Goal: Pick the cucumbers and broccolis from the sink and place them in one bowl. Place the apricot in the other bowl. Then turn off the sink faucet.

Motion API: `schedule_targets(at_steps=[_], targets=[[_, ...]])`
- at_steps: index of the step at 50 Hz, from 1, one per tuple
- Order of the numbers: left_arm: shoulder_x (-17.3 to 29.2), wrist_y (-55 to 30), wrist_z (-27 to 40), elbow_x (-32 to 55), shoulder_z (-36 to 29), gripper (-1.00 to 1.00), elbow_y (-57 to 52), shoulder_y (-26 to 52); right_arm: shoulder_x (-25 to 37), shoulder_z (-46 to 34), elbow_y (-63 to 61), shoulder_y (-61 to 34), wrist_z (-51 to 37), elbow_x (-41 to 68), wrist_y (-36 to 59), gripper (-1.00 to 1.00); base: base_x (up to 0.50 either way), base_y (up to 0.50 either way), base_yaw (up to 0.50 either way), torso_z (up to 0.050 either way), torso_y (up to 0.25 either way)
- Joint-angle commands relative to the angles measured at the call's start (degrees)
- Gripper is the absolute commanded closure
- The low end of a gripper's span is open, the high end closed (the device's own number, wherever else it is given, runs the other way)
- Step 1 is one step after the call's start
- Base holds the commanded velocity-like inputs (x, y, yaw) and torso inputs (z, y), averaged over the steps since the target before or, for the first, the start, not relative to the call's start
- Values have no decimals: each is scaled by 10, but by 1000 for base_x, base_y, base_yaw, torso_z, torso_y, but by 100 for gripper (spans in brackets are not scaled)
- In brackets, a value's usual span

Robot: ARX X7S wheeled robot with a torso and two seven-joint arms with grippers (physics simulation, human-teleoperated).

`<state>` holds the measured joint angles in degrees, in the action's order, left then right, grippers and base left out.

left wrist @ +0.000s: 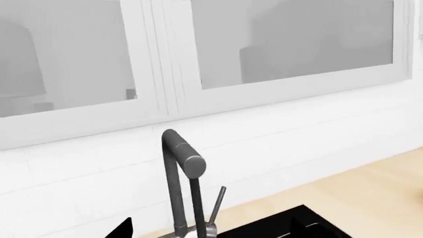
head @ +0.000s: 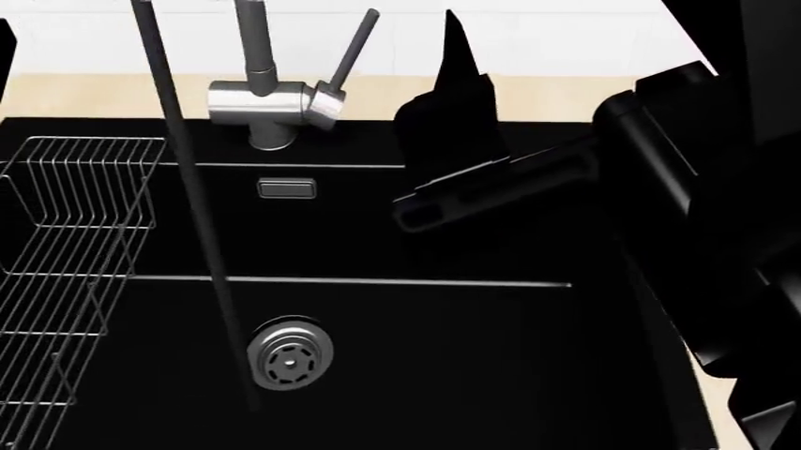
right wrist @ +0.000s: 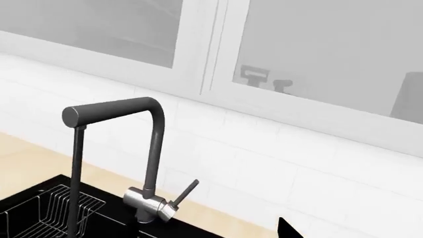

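Observation:
The black sink [head: 501,375] shows only its steel drain [head: 291,353] and overflow slot [head: 287,188]; no cucumbers, broccolis or apricot show in it. Both bowls are out of view. The sink faucet [head: 269,103] stands at the back rim with its lever [head: 355,52] slanted up. A thin dark stream [head: 188,187] drops from the spout to the basin floor beside the drain. My right gripper [head: 453,66] hovers just right of the lever, apart from it, open and empty. Of the left gripper only one black fingertip [left wrist: 123,229] shows, near the faucet [left wrist: 178,168], with nothing held.
A wire rack [head: 75,272] hangs inside the sink's left side. The right arm [head: 676,187] crosses the sink's right half. Behind the faucet run a wooden counter strip [head: 564,94], a white tiled wall [right wrist: 278,168] and windows [left wrist: 290,39].

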<state>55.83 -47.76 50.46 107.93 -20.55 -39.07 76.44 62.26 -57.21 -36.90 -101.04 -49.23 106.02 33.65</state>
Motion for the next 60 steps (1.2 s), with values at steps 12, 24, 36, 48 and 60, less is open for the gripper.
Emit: schedule_targets(at_steps=[12, 24, 36, 48, 60], targets=[[0, 0, -41, -33, 13, -100, 34, -5, -18, 9, 40, -8, 5, -29, 14, -100, 0, 0, 0, 0, 0], [21, -6, -63, -55, 19, -100, 59, -16, -36, -2, 64, -46, 3, -41, 69, -100, 0, 0, 0, 0, 0], [32, -5, -76, -72, 23, -100, 76, -28, -44, -5, 65, -45, 4, -46, 74, -100, 176, 0, 0, 0, 0], [38, 2, -74, -66, 30, -100, 68, -36, -54, -5, 63, -42, 4, -45, 73, -100, 346, 0, 0, 0, 0], [34, -1, -70, -61, 25, -100, 65, -30, -45, -1, 57, -34, 3, -40, 67, -100, 347, 0, 0, 0, 2]])
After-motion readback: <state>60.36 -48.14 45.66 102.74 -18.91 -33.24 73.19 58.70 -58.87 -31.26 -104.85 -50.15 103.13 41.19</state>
